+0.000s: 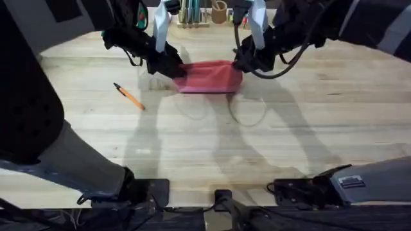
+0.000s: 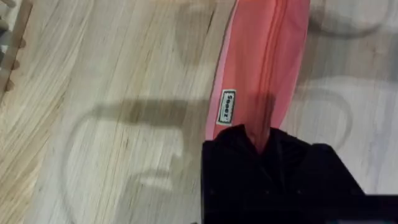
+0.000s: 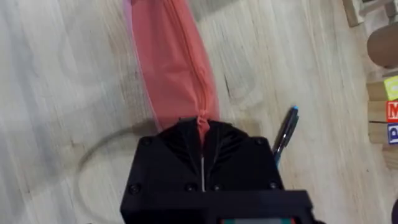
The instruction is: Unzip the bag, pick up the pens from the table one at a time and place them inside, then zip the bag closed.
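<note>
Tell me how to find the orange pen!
Start at the light wooden plank table and find the salmon-pink fabric pouch held between both arms. Toward the left arm's side, lying alone and slanted on bare wood, is the slim orange pen with a black tip, the brightest, thinnest thing there.

Both bag (image 1: 209, 77) ends hidden under grippers | left gripper (image 2: 264, 146) fingertips blurred dark | black pen (image 3: 285, 132) lower part hidden behind right gripper (image 3: 202, 124) | bag label (image 2: 227, 107) text unreadable | holder (image 1: 192, 19) at 12 o'clock cut off

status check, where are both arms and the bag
Left gripper clamped on one end of the bag, right gripper on the zipper end. Orange pen waiting on table. Nothing blocking.
</note>
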